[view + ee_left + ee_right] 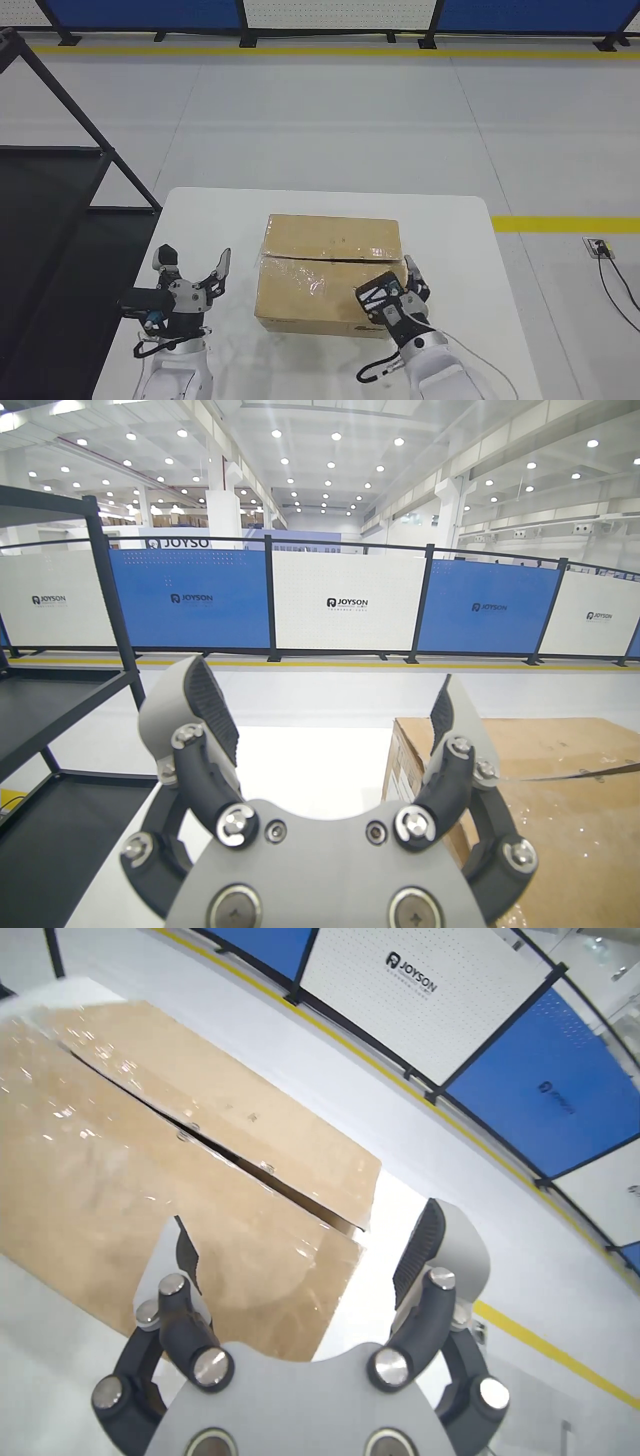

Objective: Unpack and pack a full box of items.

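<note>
Hovering, fingers spread and empty: left gripper (pixel 195 258) beside the taped brown cardboard box (pixel 330 262), right gripper (pixel 394 281) over its corner.

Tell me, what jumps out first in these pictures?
A big brown cardboard box sits in the middle of the white table, its top flaps closed with a thin dark gap between them. The left gripper is beside it and the right gripper hangs over its near corner, both with fingers open.
</note>
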Robot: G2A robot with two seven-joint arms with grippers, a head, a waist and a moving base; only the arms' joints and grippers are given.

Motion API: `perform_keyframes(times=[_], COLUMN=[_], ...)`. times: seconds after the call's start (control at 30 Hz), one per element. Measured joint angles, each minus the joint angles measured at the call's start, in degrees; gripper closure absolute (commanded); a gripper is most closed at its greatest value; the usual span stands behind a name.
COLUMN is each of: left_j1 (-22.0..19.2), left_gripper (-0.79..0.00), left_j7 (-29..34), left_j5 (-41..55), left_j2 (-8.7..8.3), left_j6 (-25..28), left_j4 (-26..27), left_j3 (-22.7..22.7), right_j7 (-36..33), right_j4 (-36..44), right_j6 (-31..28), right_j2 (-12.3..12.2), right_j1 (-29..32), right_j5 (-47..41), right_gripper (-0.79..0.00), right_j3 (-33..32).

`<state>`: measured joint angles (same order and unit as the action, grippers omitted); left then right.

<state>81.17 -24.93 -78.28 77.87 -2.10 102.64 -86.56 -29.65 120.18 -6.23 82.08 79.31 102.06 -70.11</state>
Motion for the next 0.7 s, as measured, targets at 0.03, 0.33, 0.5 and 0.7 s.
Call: perform_keyframes(times=[0.03, 0.33, 0.5, 0.7], left_j1=[-0.01, -0.15, -0.21, -0.29], left_gripper=[-0.785, -0.785, -0.785, -0.785], left_j7=[-0.01, -0.22, -0.23, -0.28], left_j5=[0.04, 0.14, 0.21, 0.31], left_j2=[0.0, 0.03, 0.05, 0.05], left_j6=[0.0, -0.05, -0.12, -0.13], left_j4=[-0.01, -0.14, -0.2, -0.43], left_j3=[-0.02, -0.1, -0.1, -0.34], right_j7=[1.2, 4.14, 1.66, -0.61], right_j4=[0.08, -2.14, -5.68, -5.83], right_j6=[-1.37, -15.05, -22.42, -23.43], right_j2=[-0.1, -1.1, -1.66, -2.11], right_j1=[0.3, -0.48, -3.24, -4.26], right_j5=[-3.07, -18.99, -29.26, -30.3], right_gripper=[-0.785, -0.785, -0.785, -0.785], right_j3=[-1.29, -7.07, -9.28, -8.68])
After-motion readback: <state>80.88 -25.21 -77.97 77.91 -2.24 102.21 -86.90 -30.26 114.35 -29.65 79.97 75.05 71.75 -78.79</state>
